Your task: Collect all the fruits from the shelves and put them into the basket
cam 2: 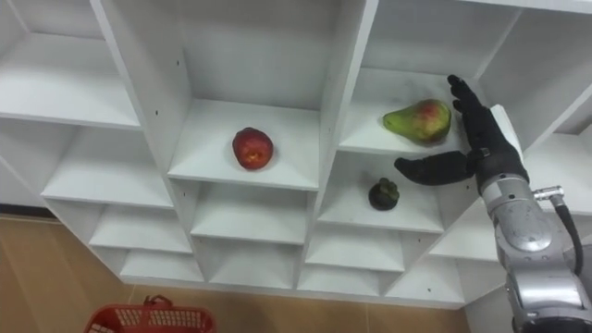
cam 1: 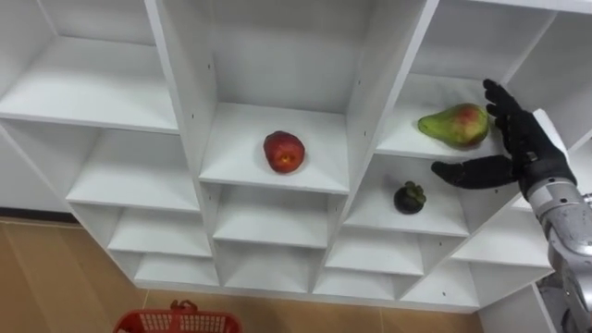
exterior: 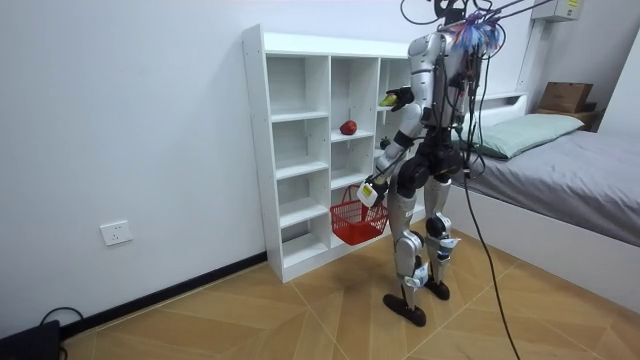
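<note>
Green-red pear [cam 1: 453, 125] just beside the spread right robot hand [cam 1: 523, 148].

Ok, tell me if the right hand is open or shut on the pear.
Open: the right hand's fingers are straight beside the pear, thumb spread below it, nothing curled round the fruit.

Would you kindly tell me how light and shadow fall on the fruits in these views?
Left eye view: even light, no glare on the closet; pear and apple well lit, mangosteen dark. Right eye view: the right hand stands black against the white closet. Room view: its compartments look softly shaded.
</note>
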